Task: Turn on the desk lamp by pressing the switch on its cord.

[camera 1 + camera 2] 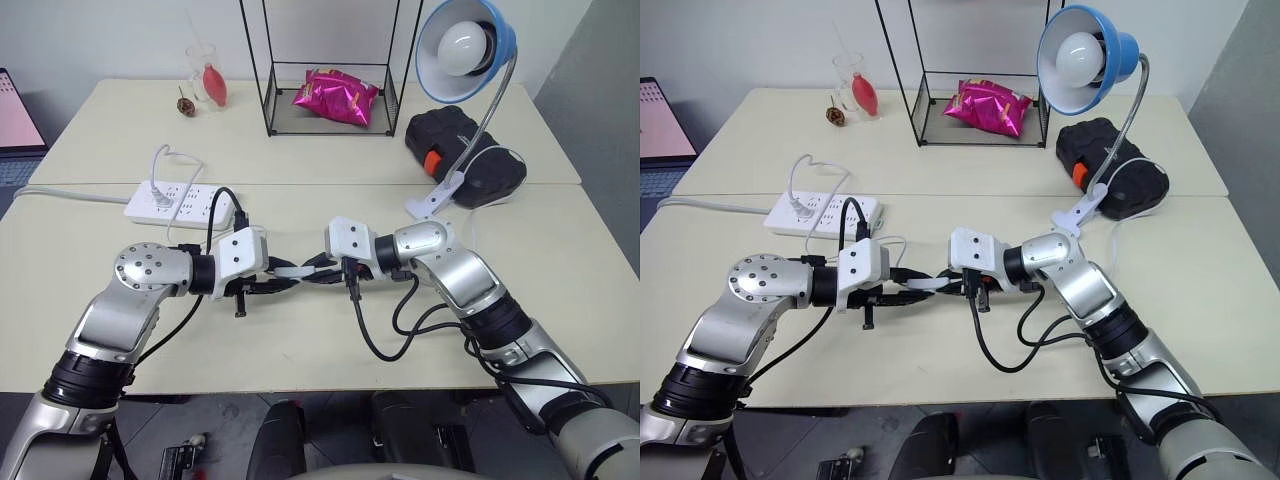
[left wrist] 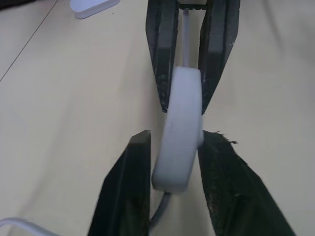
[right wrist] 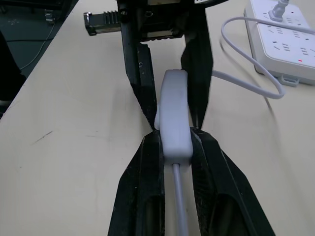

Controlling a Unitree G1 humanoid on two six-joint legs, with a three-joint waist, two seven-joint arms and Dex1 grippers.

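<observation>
Both tools clamped on switch point(image 3: 174, 118), left tool point(image 1: 272, 283), right tool point(image 1: 318, 272); lamp point(image 1: 465, 48) unlit. Risk: squeezing beside rocker, switch twisting free.

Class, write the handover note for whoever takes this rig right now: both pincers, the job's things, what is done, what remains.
Left pincer: shut on the switch.
Right pincer: shut on the switch's other end, held above the near table.
The cord leaves both ends of the switch.
Desk lamp: clamped at the table's far right, bulb not visibly lit.
Done: switch gripped from both sides.
Left: confirm the press; lamp must light, then release.
</observation>
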